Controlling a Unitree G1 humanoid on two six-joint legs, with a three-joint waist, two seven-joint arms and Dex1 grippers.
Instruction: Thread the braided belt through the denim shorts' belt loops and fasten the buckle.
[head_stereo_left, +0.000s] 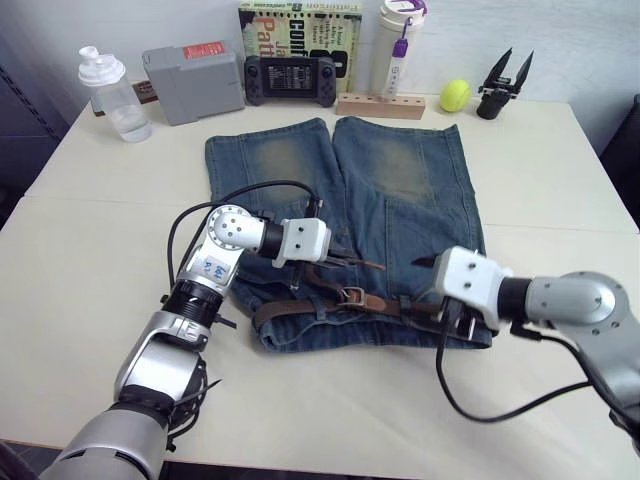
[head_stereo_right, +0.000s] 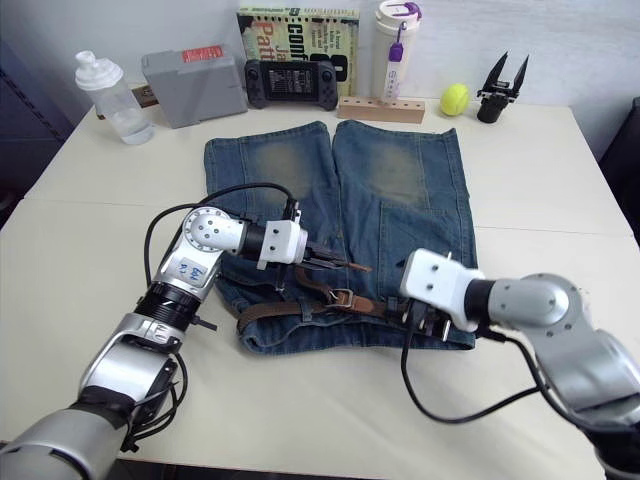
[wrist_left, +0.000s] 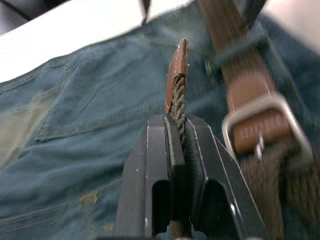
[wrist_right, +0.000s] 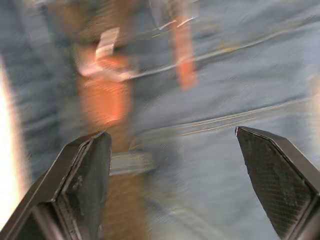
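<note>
The brown woven braided belt (head_stereo_left: 340, 296) lies along the waistband of the faded blue denim shorts (head_stereo_left: 400, 190), which are spread flat on the pale desk (head_stereo_left: 90, 260) with the waistband toward the robot and the legs pointing away. Its small silver rectangular buckle (wrist_left: 260, 127) rests on the strap near the middle of the waistband, with a blue denim belt loop (wrist_left: 240, 42) crossing the strap just beyond it. The left pincer (wrist_left: 181, 131) is closed on the belt's free end, the smooth leather tip (wrist_left: 176, 75) sticking out past its black fingers above the denim. The right pincer (wrist_right: 172, 145) is spread wide and holds nothing, hovering over the waistband near the strap's right part. Behind the shorts stand a clear plastic bottle (head_stereo_left: 113, 94), a grey box (head_stereo_left: 192, 83), a black handheld console (head_stereo_left: 289, 79) and a yellow ball (head_stereo_left: 454, 95).
</note>
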